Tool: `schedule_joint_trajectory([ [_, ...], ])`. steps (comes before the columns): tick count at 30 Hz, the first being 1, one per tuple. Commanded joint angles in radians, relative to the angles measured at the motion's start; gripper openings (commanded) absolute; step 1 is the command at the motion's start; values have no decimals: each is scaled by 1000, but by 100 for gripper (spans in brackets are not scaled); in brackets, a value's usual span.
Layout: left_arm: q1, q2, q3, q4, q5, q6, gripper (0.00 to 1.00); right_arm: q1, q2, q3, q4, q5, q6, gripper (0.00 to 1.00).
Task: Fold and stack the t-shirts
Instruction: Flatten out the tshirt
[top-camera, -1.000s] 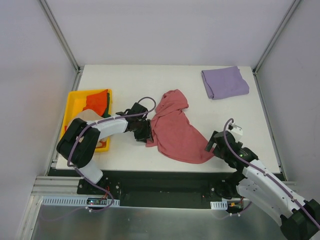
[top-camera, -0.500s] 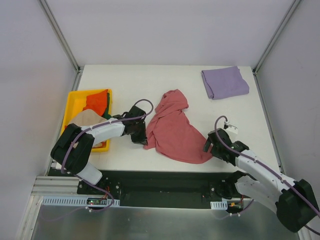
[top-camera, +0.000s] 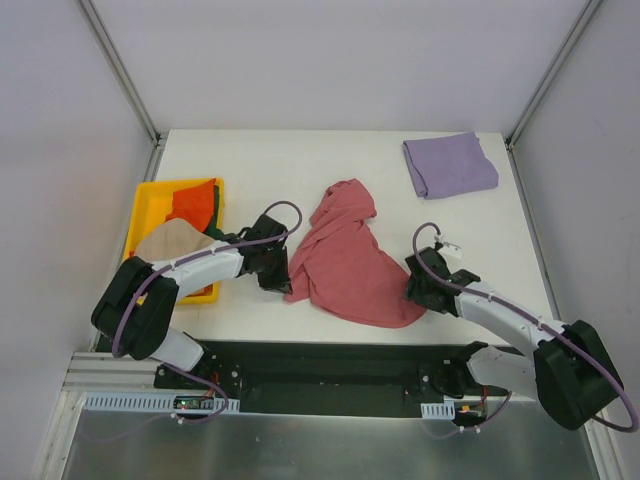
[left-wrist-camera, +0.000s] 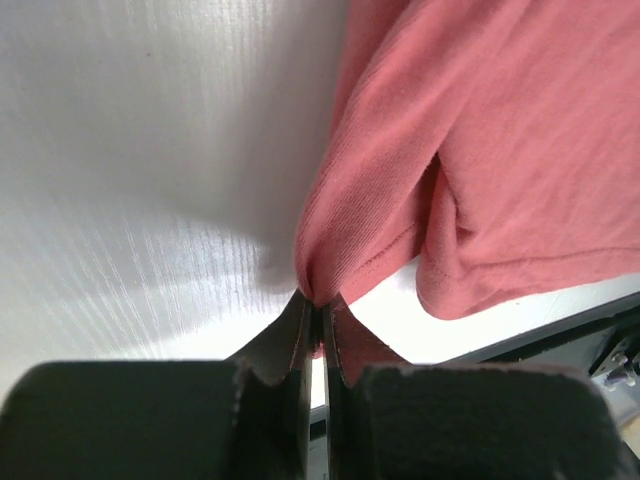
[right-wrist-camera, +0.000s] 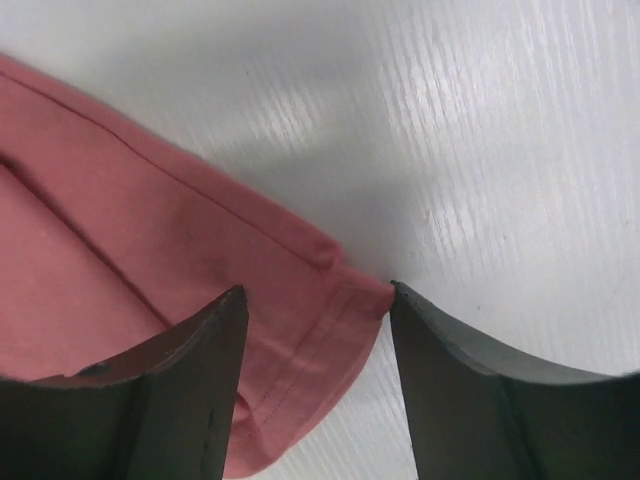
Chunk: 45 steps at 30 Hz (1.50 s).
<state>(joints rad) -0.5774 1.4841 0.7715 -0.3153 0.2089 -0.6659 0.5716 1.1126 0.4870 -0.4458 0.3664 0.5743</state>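
Note:
The dusty red t-shirt (top-camera: 350, 258) lies crumpled at the table's middle front. My left gripper (top-camera: 281, 278) is shut on its left edge, and the pinched cloth (left-wrist-camera: 345, 230) rises from the closed fingers (left-wrist-camera: 296, 335). My right gripper (top-camera: 415, 290) is open at the shirt's right front corner, its fingers (right-wrist-camera: 195, 345) on either side of the hem corner (right-wrist-camera: 330, 300) on the table. A folded lavender t-shirt (top-camera: 450, 165) lies at the back right. The orange (top-camera: 192, 203), beige (top-camera: 172, 243) and dark green (top-camera: 217, 205) shirts sit in the bin.
The yellow plastic bin (top-camera: 139, 210) stands at the table's left edge beside my left arm. The table's front edge (top-camera: 330, 330) runs just below both grippers. White walls and metal posts enclose the back and sides.
My left gripper has drawn the red shirt's left edge a little left and nearer. My right gripper has moved left onto the shirt's right front corner, its arm stretched lower.

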Motion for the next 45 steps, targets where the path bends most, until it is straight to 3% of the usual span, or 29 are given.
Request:
schedule_joint_trajectory([
  [1,-13,-56,20,-27,35,11,0,-3,68,-8,73,-23,22,50],
  [6,-12,-91,38,-42,3,11,0,-4,82,22,107,12,-14,11],
  [8,-12,-128,60,-53,7,6,0,-3,37,64,82,23,-51,0],
  [14,-12,-341,268,-123,-46,15,0,-6,-322,237,29,92,-188,0],
  [17,-12,-433,418,-130,-92,22,0,-4,-395,428,-37,98,-270,0],
  [26,-12,-409,1127,-145,-23,155,0,-4,-252,1272,-224,-132,-501,0],
  [35,-12,-279,1486,-165,-78,209,0,-4,-143,1648,-218,-239,-567,0],
  [37,-12,-236,1526,-174,-126,229,0,-4,-91,1706,-234,-193,-616,0],
  [39,-12,-200,1545,-174,-202,262,0,-4,-38,1752,-240,-51,-660,0],
  [43,-4,-89,1601,-177,-460,350,0,-3,76,1777,-176,222,-806,1],
  [45,45,-29,1634,-176,-459,359,0,-6,147,1762,-105,307,-896,0],
])
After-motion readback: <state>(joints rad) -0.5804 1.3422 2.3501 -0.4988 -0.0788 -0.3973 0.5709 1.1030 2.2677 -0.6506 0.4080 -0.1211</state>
